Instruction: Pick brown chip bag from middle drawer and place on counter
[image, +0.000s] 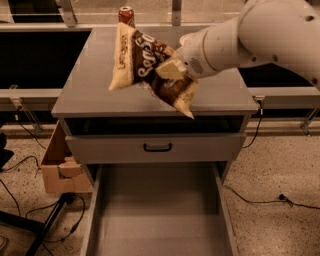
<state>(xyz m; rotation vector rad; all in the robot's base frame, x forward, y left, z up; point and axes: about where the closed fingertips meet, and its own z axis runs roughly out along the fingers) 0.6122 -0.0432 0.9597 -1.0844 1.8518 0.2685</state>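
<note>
My gripper (169, 70) is shut on the brown chip bag (145, 67), holding it by its dark middle. The bag hangs tilted in the air above the grey counter (90, 90), its cream-yellow ends pointing up left and down right. The white arm comes in from the upper right. The middle drawer (155, 215) is pulled wide open below, a grey tray with nothing showing in it.
A red soda can (126, 14) stands at the counter's far edge, partly behind the bag. A grey drawer front with a black handle (157, 147) sits above the open drawer. A cardboard box (62, 167) and cables lie on the floor at the left.
</note>
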